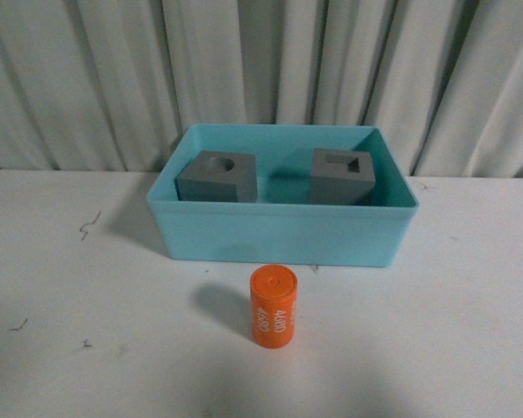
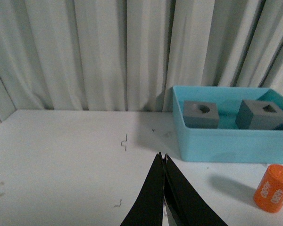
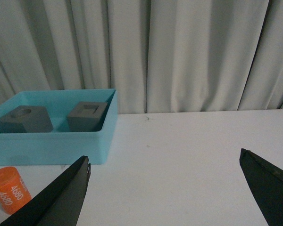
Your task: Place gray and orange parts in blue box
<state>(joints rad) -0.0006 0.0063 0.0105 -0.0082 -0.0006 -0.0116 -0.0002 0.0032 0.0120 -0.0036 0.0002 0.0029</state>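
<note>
The blue box [image 1: 279, 233] stands on the white table. Inside it are two gray cubes: one with a round recess [image 1: 216, 177] on the left, one with a rectangular recess [image 1: 342, 178] on the right. The orange cylinder [image 1: 272, 306] with white lettering stands upright on the table just in front of the box. Neither gripper shows in the front view. In the left wrist view my left gripper [image 2: 161, 157] is shut and empty, left of the box [image 2: 226, 141] and the cylinder [image 2: 273, 188]. In the right wrist view my right gripper [image 3: 165, 157] is open and empty, right of the box [image 3: 52, 148] and cylinder [image 3: 9, 190].
A pleated gray curtain [image 1: 261, 70] hangs behind the table. The white table top [image 1: 87, 331] has small dark marks at the left. Bare table lies on both sides of the box.
</note>
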